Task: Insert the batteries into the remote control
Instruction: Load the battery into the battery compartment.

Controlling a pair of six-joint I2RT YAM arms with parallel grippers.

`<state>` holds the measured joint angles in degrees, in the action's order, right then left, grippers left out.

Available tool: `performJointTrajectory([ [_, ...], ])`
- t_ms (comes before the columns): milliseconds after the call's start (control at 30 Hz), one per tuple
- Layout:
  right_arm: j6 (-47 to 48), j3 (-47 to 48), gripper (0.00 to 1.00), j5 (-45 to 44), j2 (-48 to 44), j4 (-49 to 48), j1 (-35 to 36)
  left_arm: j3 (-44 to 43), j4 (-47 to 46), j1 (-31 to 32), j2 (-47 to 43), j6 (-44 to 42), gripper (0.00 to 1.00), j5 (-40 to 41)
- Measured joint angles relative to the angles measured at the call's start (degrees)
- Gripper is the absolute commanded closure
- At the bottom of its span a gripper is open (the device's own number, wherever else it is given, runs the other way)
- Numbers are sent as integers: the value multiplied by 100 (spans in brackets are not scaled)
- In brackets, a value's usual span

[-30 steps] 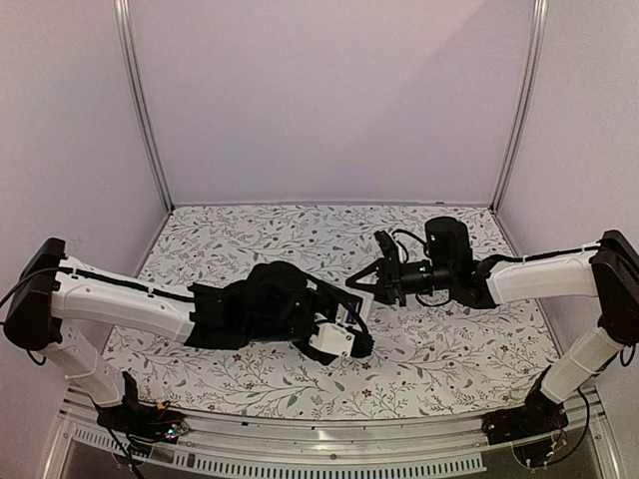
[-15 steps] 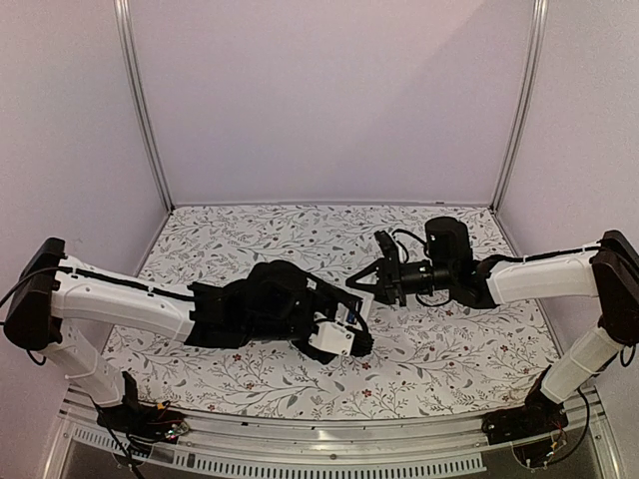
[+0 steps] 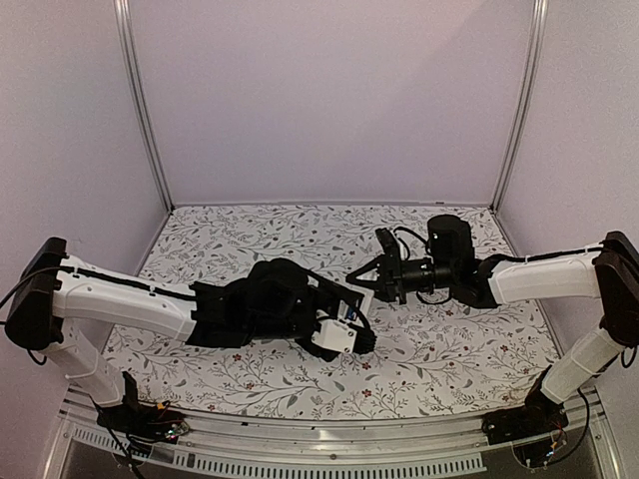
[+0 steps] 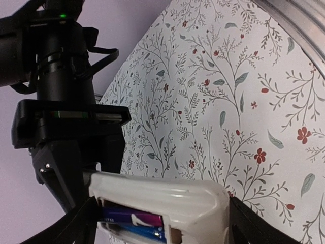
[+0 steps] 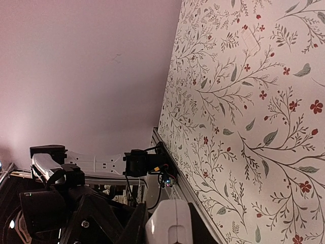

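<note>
The white remote control (image 4: 162,195) is held above the table in my left gripper (image 4: 160,216), which is shut on it. Its battery bay faces the left wrist camera. Two batteries lie side by side in the bay, one bright blue (image 4: 144,233), one dark with a purple and magenta label (image 4: 134,219). In the top view the remote (image 3: 354,300) hangs between both grippers at mid-table. My right gripper (image 5: 170,231) has its fingers (image 4: 56,173) on either side of the remote's end (image 5: 170,221) and touching it.
The table is covered by a floral cloth (image 3: 449,349). A metal rail (image 3: 329,439) runs along the near edge. Two frame posts (image 3: 140,110) stand at the back corners before pale walls.
Both grippers and the remote have shifted a few pixels to the right together. The grips are the same.
</note>
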<state>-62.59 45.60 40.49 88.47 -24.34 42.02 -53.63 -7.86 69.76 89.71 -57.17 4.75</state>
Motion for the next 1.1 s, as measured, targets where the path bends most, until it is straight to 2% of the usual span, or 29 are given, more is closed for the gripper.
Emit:
performJointTrajectory([
  [500, -483, -50, 100, 9, -2, -457, -7, 240, -688, 33, 17, 109, 15, 17],
  [800, -876, -107, 100, 85, -98, -741, -7, 772, -1738, 87, -79, 96, 14, 92],
  [1100, -1335, -114, 100, 203, -98, -1198, -9, 918, -2238, 192, -79, -133, 15, 348],
])
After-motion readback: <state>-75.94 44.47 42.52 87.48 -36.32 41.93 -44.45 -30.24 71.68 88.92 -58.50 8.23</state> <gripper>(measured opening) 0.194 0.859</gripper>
